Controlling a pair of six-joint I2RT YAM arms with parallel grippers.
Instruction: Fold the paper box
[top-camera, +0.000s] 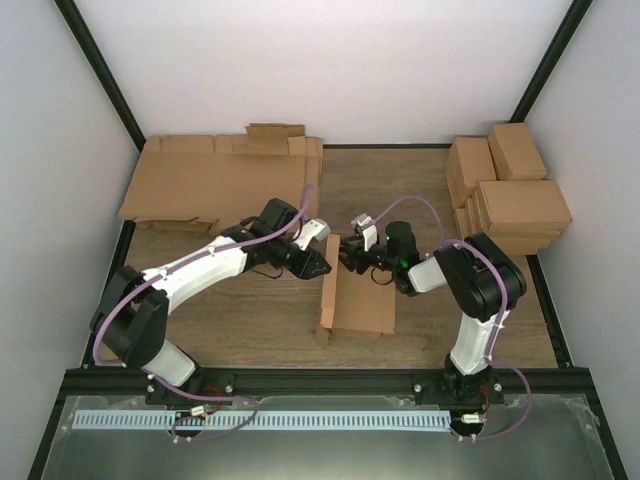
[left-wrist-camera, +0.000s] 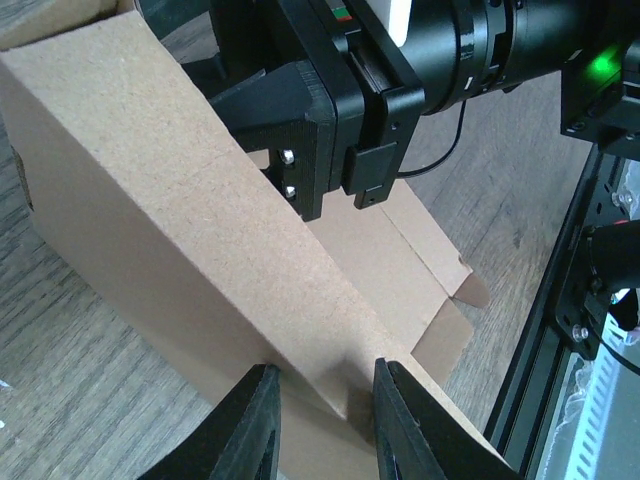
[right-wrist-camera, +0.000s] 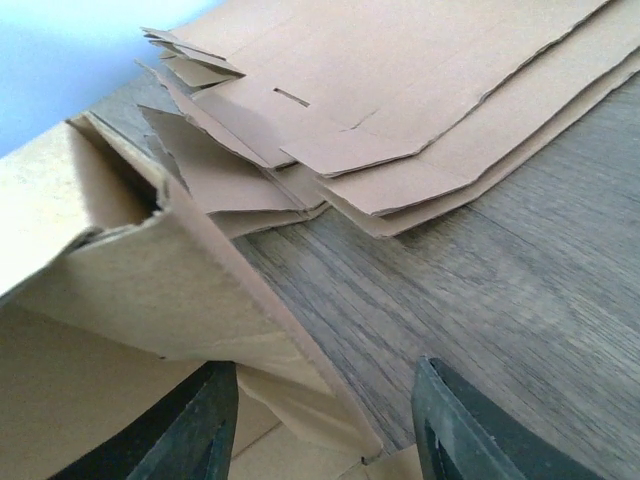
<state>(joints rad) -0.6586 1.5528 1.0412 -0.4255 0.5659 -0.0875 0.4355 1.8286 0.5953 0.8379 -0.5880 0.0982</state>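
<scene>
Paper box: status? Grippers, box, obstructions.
Left gripper part open over raised side wall of paper box. Right gripper open over its far corner. Other flaps flat. Nothing blocking; flat sheets and finished boxes stand clear.

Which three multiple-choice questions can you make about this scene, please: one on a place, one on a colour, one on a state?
1. Where do the stacked closed boxes stand?
A far right; B far left; C in the middle.
2. What colour is the paper box?
A white; B brown; C blue.
3. How is the right gripper?
A open; B shut; C out of view.

Answers:
1 A, the top view shows them in the far right corner.
2 B, it is plain brown cardboard.
3 A, its fingers stand wide apart around a corner of the paper box.
</scene>
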